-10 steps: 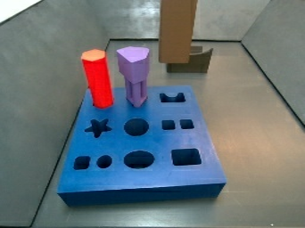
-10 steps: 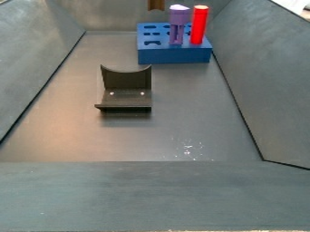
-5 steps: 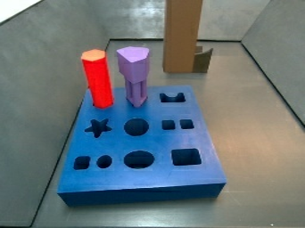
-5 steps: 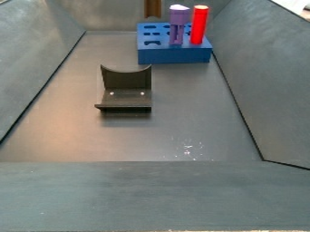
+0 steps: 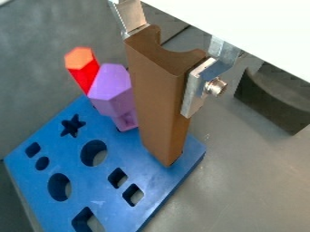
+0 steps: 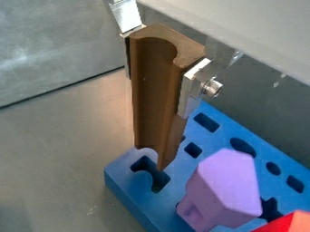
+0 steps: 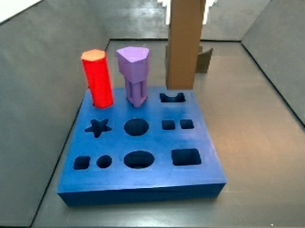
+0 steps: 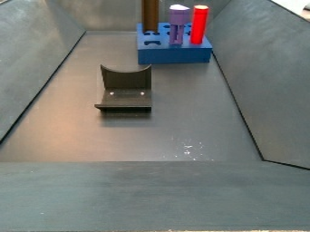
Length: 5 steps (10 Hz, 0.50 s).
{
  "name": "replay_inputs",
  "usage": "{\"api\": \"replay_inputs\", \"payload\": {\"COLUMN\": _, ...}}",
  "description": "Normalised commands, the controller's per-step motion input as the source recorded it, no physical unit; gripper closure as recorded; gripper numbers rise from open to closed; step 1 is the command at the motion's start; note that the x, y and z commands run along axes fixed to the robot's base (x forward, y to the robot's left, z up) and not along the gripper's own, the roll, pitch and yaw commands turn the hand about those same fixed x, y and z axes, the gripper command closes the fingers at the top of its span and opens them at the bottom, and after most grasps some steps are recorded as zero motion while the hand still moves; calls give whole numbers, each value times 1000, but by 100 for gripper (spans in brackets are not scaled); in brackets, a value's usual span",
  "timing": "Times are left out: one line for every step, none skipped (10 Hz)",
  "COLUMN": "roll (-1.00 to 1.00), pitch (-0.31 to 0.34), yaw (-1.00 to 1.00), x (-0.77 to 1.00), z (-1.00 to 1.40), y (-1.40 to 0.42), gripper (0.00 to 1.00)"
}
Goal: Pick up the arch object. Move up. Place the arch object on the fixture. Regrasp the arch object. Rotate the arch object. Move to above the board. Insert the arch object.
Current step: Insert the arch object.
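The arch object (image 7: 184,44) is a long brown column held upright over the blue board (image 7: 143,174). My gripper (image 5: 165,59) is shut on its upper end, with one silver finger (image 5: 200,83) flat against each side. In a wrist view the arch object (image 6: 155,91) has its lower end right at the arch-shaped hole (image 6: 148,169) in the board's far corner; whether it has entered I cannot tell. The fixture (image 8: 123,88) stands bare on the floor, apart from the board (image 8: 173,50).
A red hexagonal peg (image 7: 96,78) and a purple pentagonal peg (image 7: 134,74) stand upright in the board's back row, close beside the arch object. Star, round and square holes lie open across the board. Grey walls enclose the floor.
The arch object has come down toward the board, so its lower end now meets the arch-shaped hole. My gripper stays shut on it.
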Motion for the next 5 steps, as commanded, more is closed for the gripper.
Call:
{"api": "replay_inputs", "payload": {"roll": 119, "pitch": -144, "yaw": 154, "x": -57, "z": -729, "y": -54, "gripper": 100}}
{"api": "replay_inputs", "payload": {"roll": 97, "pitch": -66, "yaw": 126, "x": 0, "z": -629, "y": 0, "gripper": 100}}
{"api": "replay_inputs", "payload": {"roll": 76, "pitch": -17, "yaw": 91, "x": 11, "z": -517, "y": 146, "gripper": 100}}
{"api": "replay_inputs", "payload": {"roll": 59, "pitch": 0, "yaw": 54, "x": 140, "z": -471, "y": 260, "gripper": 100}}
{"api": "replay_inputs", "payload": {"roll": 40, "pitch": 0, "yaw": 26, "x": 234, "z": -437, "y": 297, "gripper": 100}}
